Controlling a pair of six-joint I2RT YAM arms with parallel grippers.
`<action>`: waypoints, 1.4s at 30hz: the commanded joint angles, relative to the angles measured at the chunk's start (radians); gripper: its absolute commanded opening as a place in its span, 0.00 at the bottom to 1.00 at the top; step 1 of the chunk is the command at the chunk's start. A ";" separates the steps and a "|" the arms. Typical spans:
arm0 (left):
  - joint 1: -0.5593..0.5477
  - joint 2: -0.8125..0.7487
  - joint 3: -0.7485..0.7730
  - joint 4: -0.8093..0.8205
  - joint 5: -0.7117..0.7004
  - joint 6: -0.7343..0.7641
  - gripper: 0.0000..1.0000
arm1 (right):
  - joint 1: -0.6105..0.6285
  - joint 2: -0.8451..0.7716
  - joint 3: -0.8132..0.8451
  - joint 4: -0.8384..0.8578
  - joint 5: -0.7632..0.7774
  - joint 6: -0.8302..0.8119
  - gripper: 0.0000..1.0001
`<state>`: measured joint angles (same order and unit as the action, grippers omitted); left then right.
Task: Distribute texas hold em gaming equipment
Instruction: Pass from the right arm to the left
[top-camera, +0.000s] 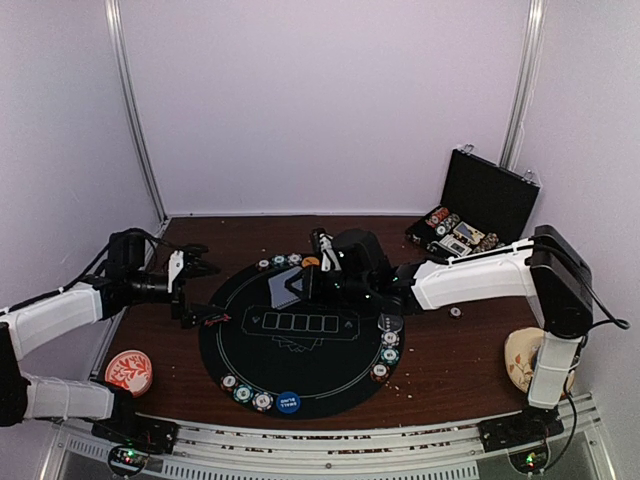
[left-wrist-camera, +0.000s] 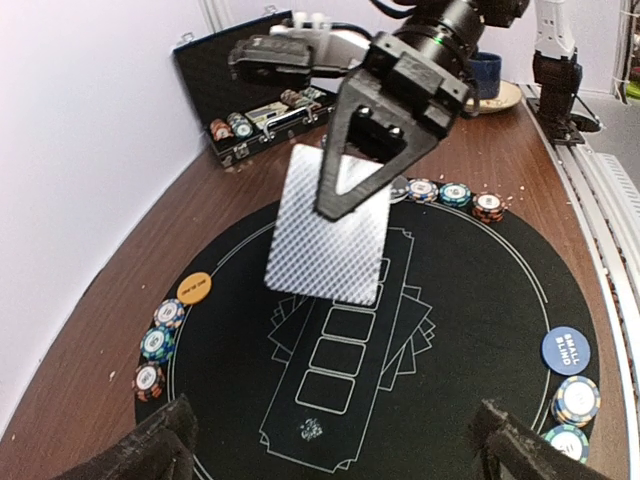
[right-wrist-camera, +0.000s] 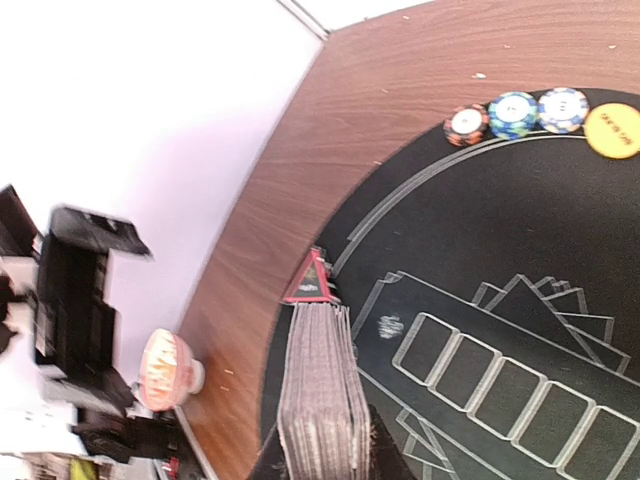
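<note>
A deck of grey-blue-backed playing cards (left-wrist-camera: 320, 250) is hanging over the round black felt mat (left-wrist-camera: 480, 300), with the right gripper (left-wrist-camera: 352, 195) pinching it. The left gripper (left-wrist-camera: 335, 450) is hovering with its fingers wide apart.

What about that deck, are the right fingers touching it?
Touching. The left wrist view shows the right fingers clamped on the deck, holding it above the mat.

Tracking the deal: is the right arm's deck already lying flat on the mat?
No, the deck is pinched in the right arm's fingers, tilted up rather than flat on the mat.
</note>
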<state>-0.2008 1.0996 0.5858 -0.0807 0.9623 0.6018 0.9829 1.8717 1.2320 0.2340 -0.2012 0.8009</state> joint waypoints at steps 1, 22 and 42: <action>-0.098 0.005 0.025 0.083 -0.067 0.041 0.98 | -0.002 -0.014 0.013 0.154 -0.044 0.093 0.00; -0.322 0.198 0.160 0.069 -0.347 -0.016 0.98 | 0.022 0.117 0.066 0.255 -0.196 0.243 0.00; -0.345 0.243 0.141 0.081 -0.398 -0.004 0.98 | 0.046 0.173 0.096 0.342 -0.221 0.320 0.00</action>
<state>-0.5388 1.3384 0.7166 -0.0261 0.5720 0.5926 1.0218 2.0235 1.2938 0.5186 -0.4156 1.0996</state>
